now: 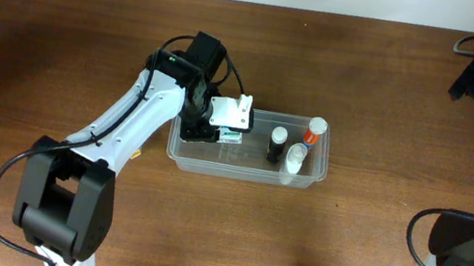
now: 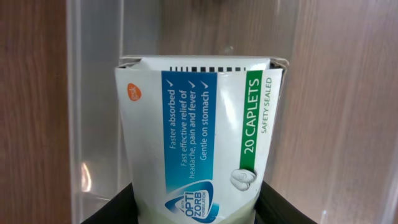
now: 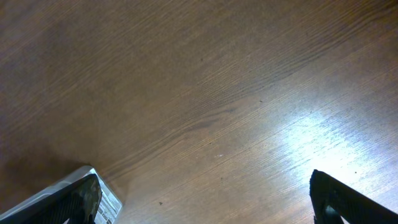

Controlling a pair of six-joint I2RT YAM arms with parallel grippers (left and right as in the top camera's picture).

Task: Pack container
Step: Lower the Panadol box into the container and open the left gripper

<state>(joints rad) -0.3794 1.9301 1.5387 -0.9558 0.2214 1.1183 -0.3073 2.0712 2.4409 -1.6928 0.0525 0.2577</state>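
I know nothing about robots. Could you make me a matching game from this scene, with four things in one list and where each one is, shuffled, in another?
Things
1. caplet box
2. white-capped black bottle
3. orange-and-white bottle
4. right arm's fingers

Places
A. in the container, just right of its middle
B. over bare table, spread apart, holding nothing
C. clamped in the left arm's fingers, at the container's left end
D. in the container, at its right end by the far wall

Pairs: 1-C, 2-A, 3-D, 4-B
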